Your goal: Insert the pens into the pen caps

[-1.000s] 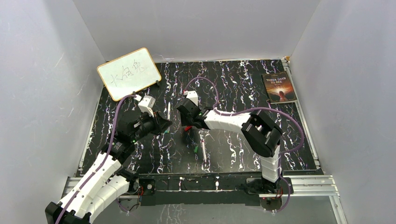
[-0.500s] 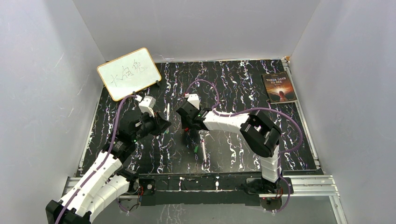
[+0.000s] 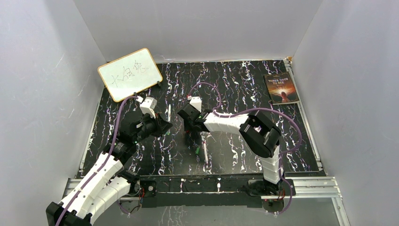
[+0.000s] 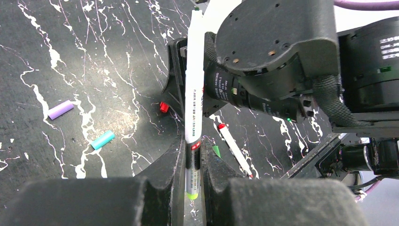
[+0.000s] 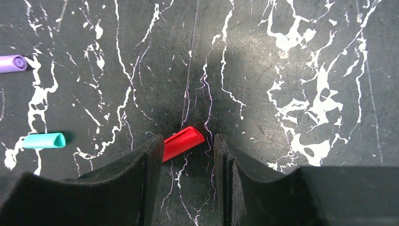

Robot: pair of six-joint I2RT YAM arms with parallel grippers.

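My left gripper point(image 4: 194, 143) is shut on a white pen point(image 4: 194, 94) near its green end, and the barrel points away above the table. In the top view this pen point(image 3: 169, 113) sticks out of the left gripper point(image 3: 162, 127). My right gripper point(image 5: 188, 146) stands open, low over the table, with a red cap point(image 5: 181, 142) lying between its fingertips against the left finger. A teal cap point(image 5: 44, 140) and a purple cap point(image 5: 11, 63) lie to the left. A second pen point(image 4: 234, 149) with a red tip lies by a green cap point(image 4: 216, 150).
A whiteboard point(image 3: 130, 74) leans at the back left and a book point(image 3: 281, 88) lies at the back right. The right arm's forearm point(image 3: 226, 121) stretches across the middle of the table, close to the left gripper. The loose pen point(image 3: 205, 150) lies near the front.
The right gripper has shifted slightly toward the front and lower over the red cap, which it now hides in the top view. The left arm holds its pen almost still.
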